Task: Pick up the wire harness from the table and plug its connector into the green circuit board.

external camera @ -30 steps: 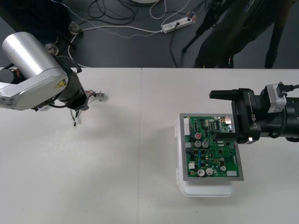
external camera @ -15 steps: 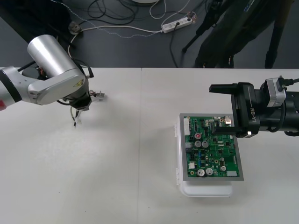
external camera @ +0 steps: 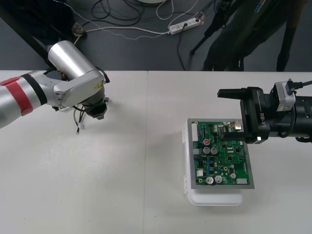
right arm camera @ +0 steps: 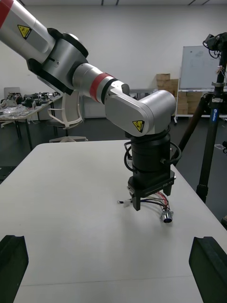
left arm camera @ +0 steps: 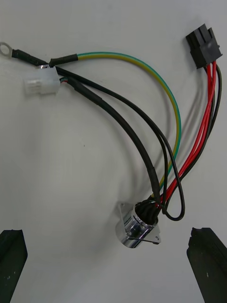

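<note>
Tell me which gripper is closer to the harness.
Left. The left gripper hangs directly above the harness, its open fingers to either side of it. The right gripper is far off, over the board.

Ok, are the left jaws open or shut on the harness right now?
Open. The left jaws stand far apart at the wrist view's corners, and the harness lies untouched on the table.

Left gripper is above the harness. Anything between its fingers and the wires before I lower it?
Nothing visible. The open left gripper hangs over the thin red, black and green wire harness, which lies uncovered on the plain light table; its round metal socket lies under the gap between the black fingers.
</note>
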